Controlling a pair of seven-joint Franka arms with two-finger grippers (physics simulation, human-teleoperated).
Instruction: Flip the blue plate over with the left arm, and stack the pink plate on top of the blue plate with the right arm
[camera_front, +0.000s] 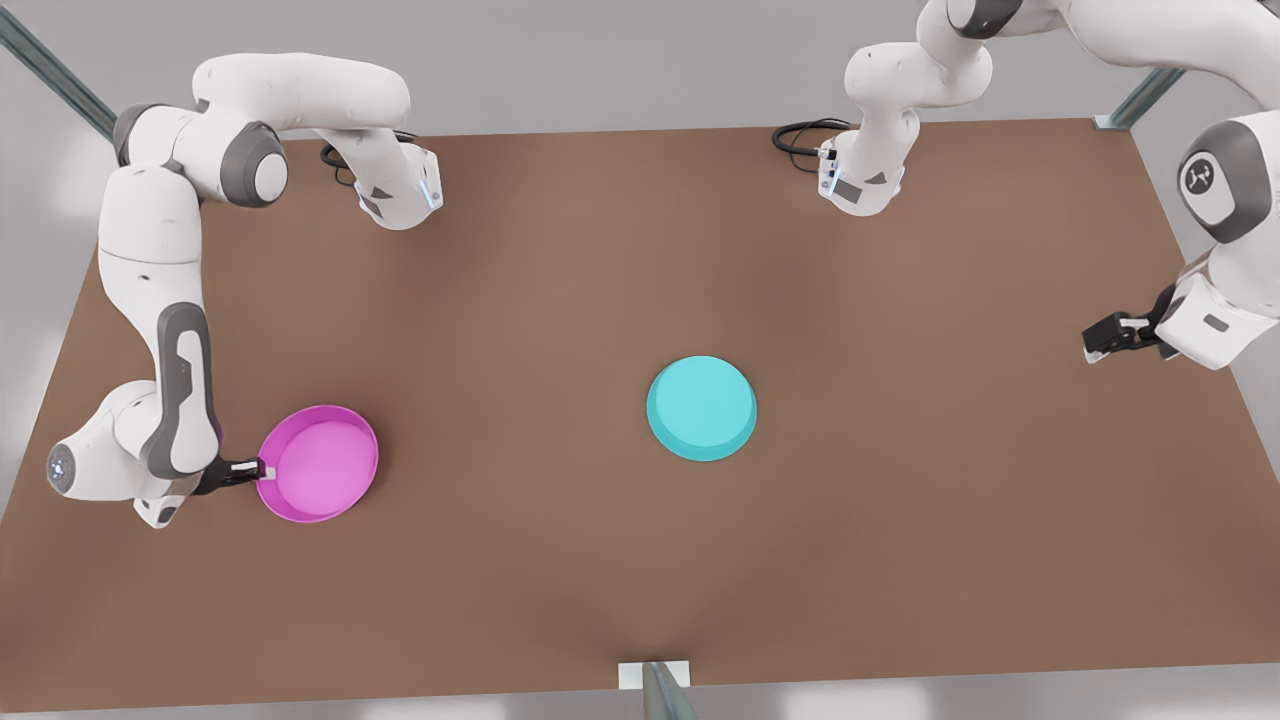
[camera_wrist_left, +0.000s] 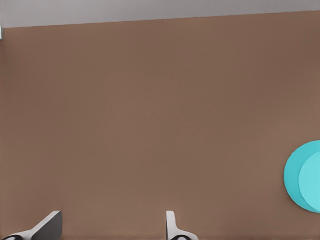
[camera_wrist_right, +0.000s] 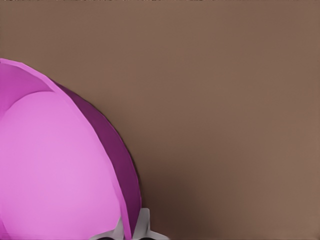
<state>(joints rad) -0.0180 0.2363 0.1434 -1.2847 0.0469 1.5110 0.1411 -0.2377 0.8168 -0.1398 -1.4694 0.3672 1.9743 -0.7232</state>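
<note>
A: So, where's everything rn?

B: The blue plate (camera_front: 701, 407) sits base-up near the middle of the table (camera_front: 640, 560), smooth flat bottom showing, rim down. Looks flipped already, imo. The left gripper (camera_front: 1100, 340) hangs off at the front view's right edge, well apart from it, fingers spread w/ nothing between them. In the left wrist view the blue plate (camera_wrist_left: 304, 176) is just a slice at the frame edge, so I'd say that arm waits.

A: And the pink one?

B: The pink plate (camera_front: 319, 463) is at the front view's left, open side up, lighter flat inside, darker raised wall. The right gripper (camera_front: 262, 469) is clamped on its rim, one finger inside the wall and one outside. The right wrist view shows the pink plate (camera_wrist_right: 60, 170) w/ the fingertips (camera_wrist_right: 143, 226) pinching the thin edge. Can't tell whether it's off the table yet.

A: Why grab the rim?

B: Prob bc a shallow dish gives no other hold; the wall is the only bit narrow enough. Both look like hard glossy plastic, round, same size, so the pink plate should seat ok on that flat base. Table's plain matte brown.
</note>
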